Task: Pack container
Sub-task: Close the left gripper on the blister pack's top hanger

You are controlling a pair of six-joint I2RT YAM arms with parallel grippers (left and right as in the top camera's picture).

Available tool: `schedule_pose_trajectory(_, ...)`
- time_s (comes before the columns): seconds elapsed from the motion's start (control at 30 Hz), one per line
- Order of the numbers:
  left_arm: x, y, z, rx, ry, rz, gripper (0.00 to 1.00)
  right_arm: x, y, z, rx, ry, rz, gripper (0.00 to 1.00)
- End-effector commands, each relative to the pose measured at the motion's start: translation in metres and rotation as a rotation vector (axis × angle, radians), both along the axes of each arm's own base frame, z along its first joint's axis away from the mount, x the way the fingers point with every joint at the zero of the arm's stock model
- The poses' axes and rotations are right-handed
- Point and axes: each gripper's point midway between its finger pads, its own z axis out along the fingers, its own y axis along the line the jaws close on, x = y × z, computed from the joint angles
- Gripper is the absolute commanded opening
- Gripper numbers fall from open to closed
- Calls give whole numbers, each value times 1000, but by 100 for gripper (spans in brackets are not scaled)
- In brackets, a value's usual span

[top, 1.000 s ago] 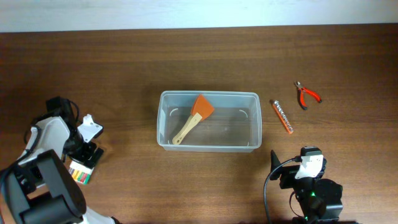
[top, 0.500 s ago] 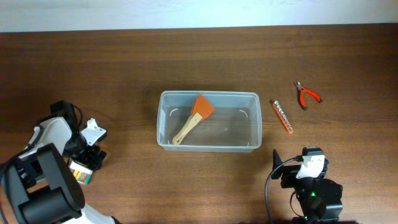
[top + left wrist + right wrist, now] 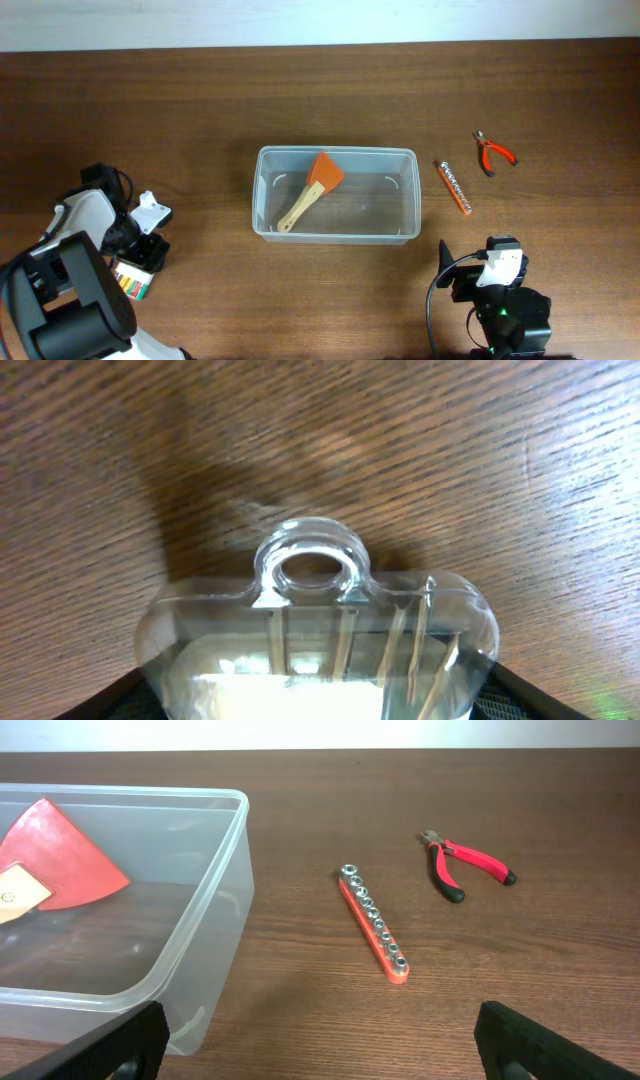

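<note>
The clear container (image 3: 335, 151) stands mid-table and holds an orange spatula (image 3: 312, 188) with a wooden handle. In the right wrist view the container's wall (image 3: 215, 910) and the spatula blade (image 3: 60, 855) are at the left. My left gripper (image 3: 140, 248) is at the far left, over a small clear pack (image 3: 130, 278) with coloured contents. In the left wrist view the pack (image 3: 315, 630), with a hang hole, lies between the spread fingers of my left gripper (image 3: 315, 700). My right gripper (image 3: 470, 268) is open and empty near the front edge, also in its wrist view (image 3: 320, 1040).
An orange socket rail (image 3: 452, 187) lies right of the container, also in the right wrist view (image 3: 373, 923). Red-handled pliers (image 3: 492, 153) lie further right and back, and show in the right wrist view (image 3: 465, 865).
My left gripper has shifted a little toward the front edge, down over the clear pack. The right arm and the other things have not moved.
</note>
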Motion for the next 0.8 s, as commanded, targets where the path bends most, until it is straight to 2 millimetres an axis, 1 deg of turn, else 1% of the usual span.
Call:
schedule_pose_trajectory(0.0,-4,-19,-12,-102,-2,22,75,0,-2,-2,-7,1,-15,99)
schedule_pose_trajectory(0.4,4,-24,-13,-137,-42,26,57,0,-2,-2,-6,1,-15,99)
schedule_pose_trajectory(0.57,8,-23,-13,-130,-60,25,45,0,-2,-2,-6,1,-15,99)
schedule_pose_trajectory(0.7,11,-23,-13,-132,-72,25,25,0,-2,-2,-6,1,-15,99)
schedule_pose_trajectory(0.73,12,-22,-13,-131,-75,25,25,0,-2,-2,-6,1,-15,99)
schedule_pose_trajectory(0.77,13,-22,-13,-130,-78,25,20,0,-2,-2,-6,1,-15,99)
